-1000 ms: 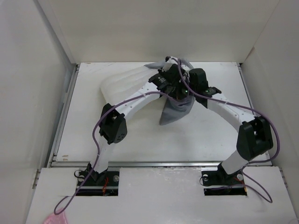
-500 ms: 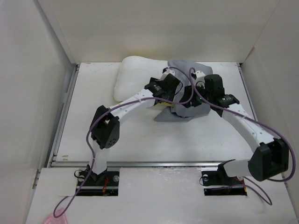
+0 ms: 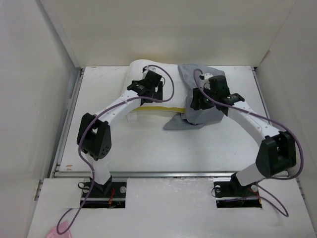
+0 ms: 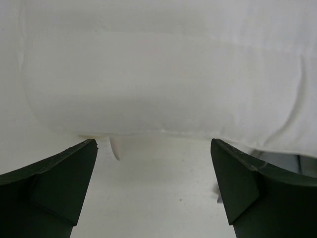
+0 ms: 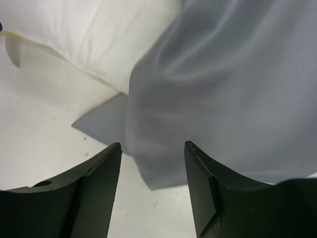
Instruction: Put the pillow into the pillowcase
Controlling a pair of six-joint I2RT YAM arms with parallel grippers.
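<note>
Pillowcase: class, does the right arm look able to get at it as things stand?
Probably yes. In the right wrist view the pillowcase lies just ahead of the open right fingers, with nothing between them.

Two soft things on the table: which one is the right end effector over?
The grey pillowcase, thin and wrinkled; the plump white pillow lies by the left end effector.

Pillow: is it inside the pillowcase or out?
Mostly out: the pillow lies bare; the pillowcase overlaps its right end. Whether that end is inside, cannot tell.
</note>
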